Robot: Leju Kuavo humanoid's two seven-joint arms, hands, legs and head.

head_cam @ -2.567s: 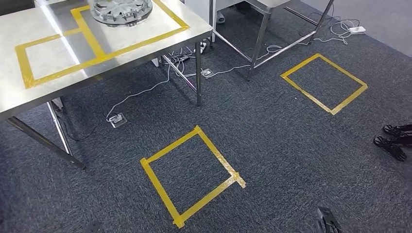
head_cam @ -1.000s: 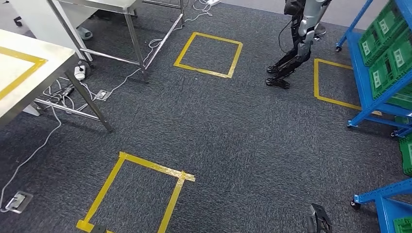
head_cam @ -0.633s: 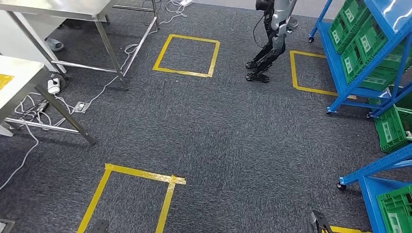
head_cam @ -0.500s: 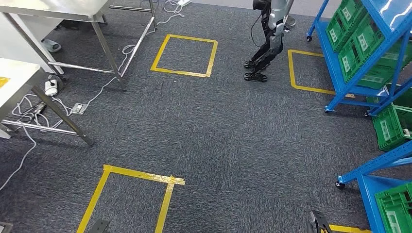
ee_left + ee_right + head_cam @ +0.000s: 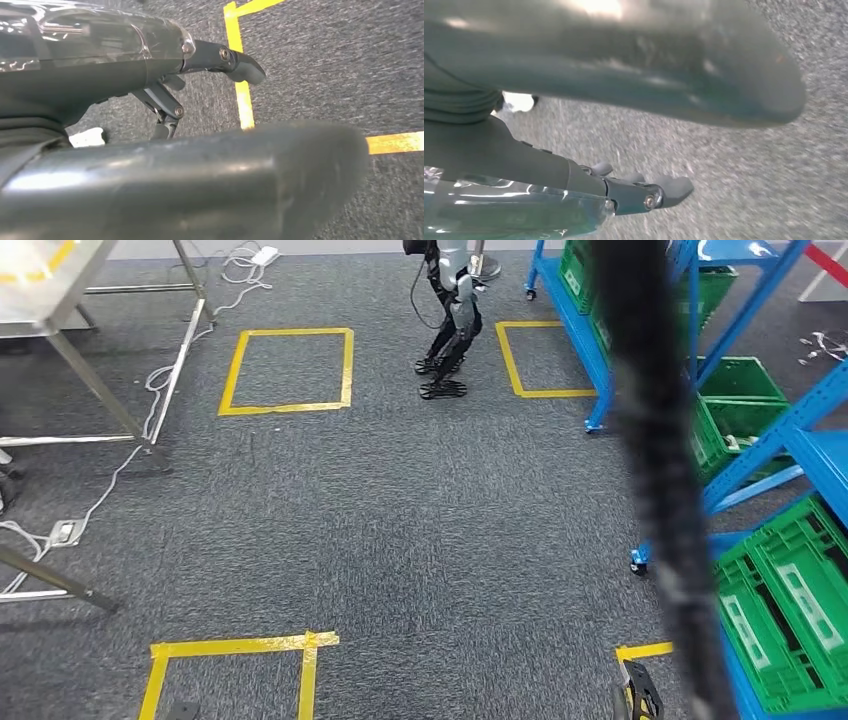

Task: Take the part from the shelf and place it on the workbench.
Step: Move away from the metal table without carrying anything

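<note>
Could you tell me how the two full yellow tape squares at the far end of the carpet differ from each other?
The left tape square looks larger and wider; the right tape square looks narrower. The left one lies beside the metal table, the right one against the blue shelf, with another robot's legs between them. Both are yellow and empty.

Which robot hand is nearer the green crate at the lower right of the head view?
Right. The right robot hand hangs close to the green crate; the left robot hand hangs far off on the opposite side.

We see dark grey carpet (image 5: 400, 530) | yellow tape squares (image 5: 285, 370) | steel desk legs (image 5: 105, 400) | loose cables (image 5: 110, 480)
</note>
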